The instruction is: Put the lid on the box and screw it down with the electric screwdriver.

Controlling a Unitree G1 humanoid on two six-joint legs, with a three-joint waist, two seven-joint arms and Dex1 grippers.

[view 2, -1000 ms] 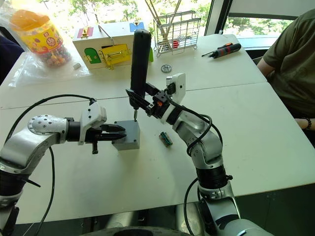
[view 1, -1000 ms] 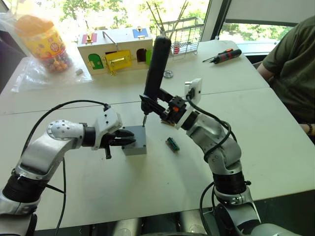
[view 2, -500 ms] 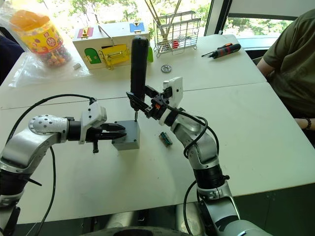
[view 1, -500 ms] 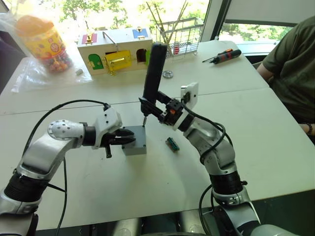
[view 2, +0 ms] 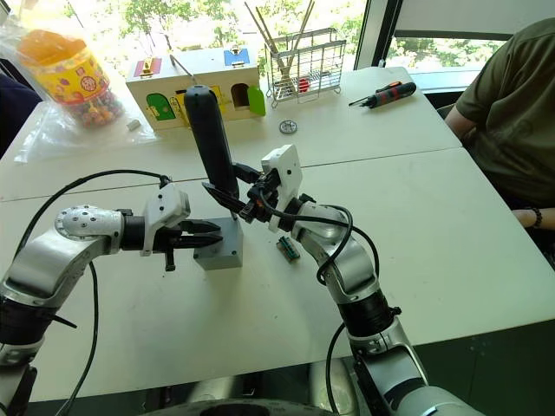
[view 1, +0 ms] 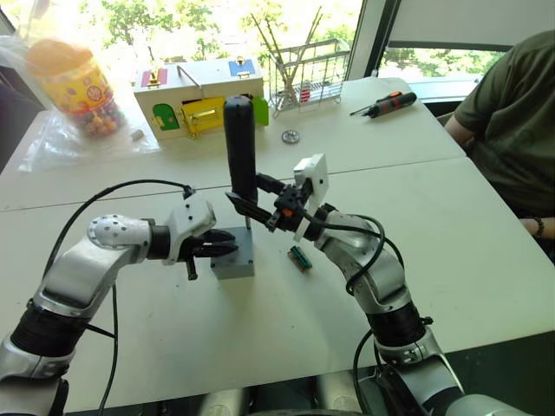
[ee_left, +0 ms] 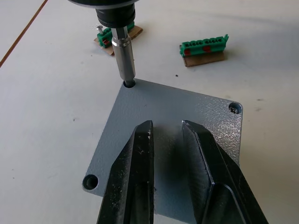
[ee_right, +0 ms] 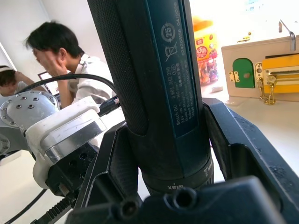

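White worktop [view 1: 486, 260] under bright windows: the right gripper [view 1: 252, 198], jaws clamped round the lower body of the electric screwdriver [view 1: 241, 149], now holds the tool close to upright. A second ago it leaned away from the robot, its bit hanging just above the lid [ee_left: 173, 140]. In the left wrist view the bit is seated in one far corner hole of the lid, so the driving of a screw looks to have begun, or is about to.

The lid already sits on the box [view 1: 232, 260], which stands directly under the left jaws. The left gripper [ee_left: 170, 172] rests over the lid with its two black fingers [ee_left: 133, 177] a narrow gap apart, gripping nothing, apparently steadying the box as it did a second ago.

By count: one box, one lid, one electric screwdriver. Four corner holes in all seem likely; three show. One holds the bit, one beyond the left fingertips appears to hold a screw head, and one nearer corner looks empty, so most of the fastening is probably still to do.

Beyond the jaws lie two small green terminal strips [ee_left: 203, 49], two hand screwdrivers [view 1: 390, 101], one wooden latch box [view 1: 201, 94], one wire rack [view 1: 310, 74] and one sweet jar [view 1: 69, 80]. One person [view 1: 512, 130] sits beside the worktop on the right.
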